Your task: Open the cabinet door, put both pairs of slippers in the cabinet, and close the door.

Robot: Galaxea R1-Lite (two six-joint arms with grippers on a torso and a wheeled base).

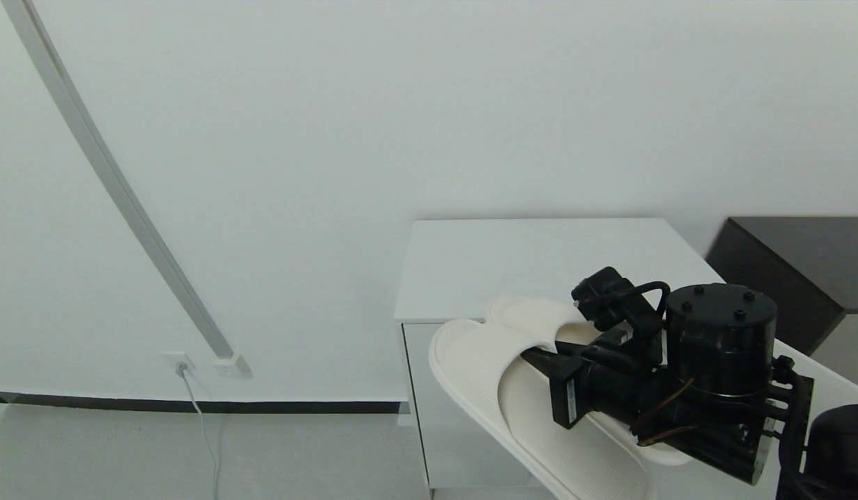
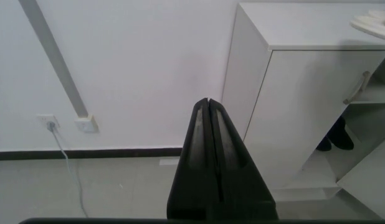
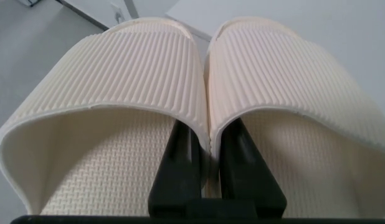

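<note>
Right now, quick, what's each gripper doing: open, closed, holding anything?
Left gripper: closed, holding nothing.
Right gripper: closed on the pair of slippers, one finger inside each.

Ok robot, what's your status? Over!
Right gripper shut on white slippers, held up near the cabinet. Left gripper shut, empty. Cabinet open, dark thing low inside.
</note>
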